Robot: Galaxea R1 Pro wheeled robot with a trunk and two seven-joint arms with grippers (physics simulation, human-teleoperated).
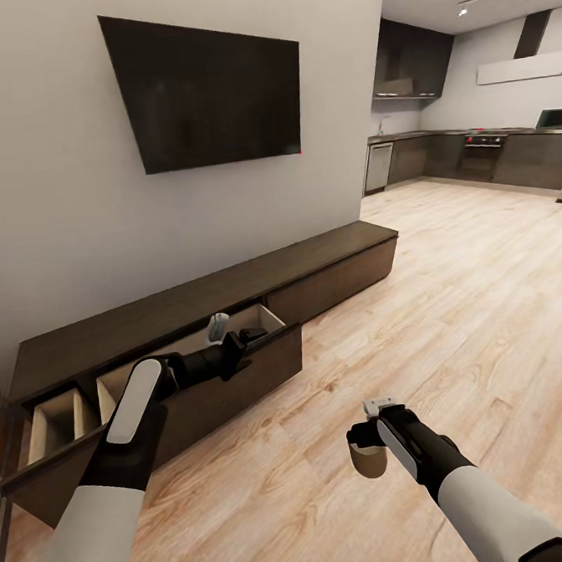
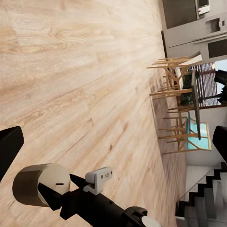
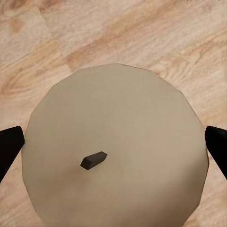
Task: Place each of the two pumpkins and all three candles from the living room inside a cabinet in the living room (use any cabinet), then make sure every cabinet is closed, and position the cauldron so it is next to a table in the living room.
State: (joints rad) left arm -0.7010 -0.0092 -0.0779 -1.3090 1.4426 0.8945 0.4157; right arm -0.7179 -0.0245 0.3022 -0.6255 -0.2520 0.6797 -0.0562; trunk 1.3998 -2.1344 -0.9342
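A light wood plank floor (image 1: pixel 450 303) is seen running from the living area back to a dark kitchen (image 1: pixel 473 154) at the far right; a black TV (image 1: pixel 205 89) is mounted on the pale grey wall (image 1: pixel 48 180); below it the long low dark brown cabinet (image 1: pixel 313 266) is set against the wall. Two of its drawers are pulled out with pale wood interiors exposed, one (image 1: pixel 272 336) near the middle, another (image 1: pixel 52 427) toward the left end. The left gripper (image 1: pixel 250 338) is held over the open middle drawer, its fingers spread with nothing between them. A candle (image 1: pixel 369 461) is pinched by the right gripper (image 1: pixel 370 455) above the floor, well apart from the cabinet; in the right wrist view the candle's beige top (image 3: pixel 118 151) with a short dark wick is seen between the two fingers (image 3: pixel 9 146); in the left wrist view the same candle (image 2: pixel 38 184) is seen against the floor; a dining table with wooden chairs (image 2: pixel 182 106) is visible beyond.
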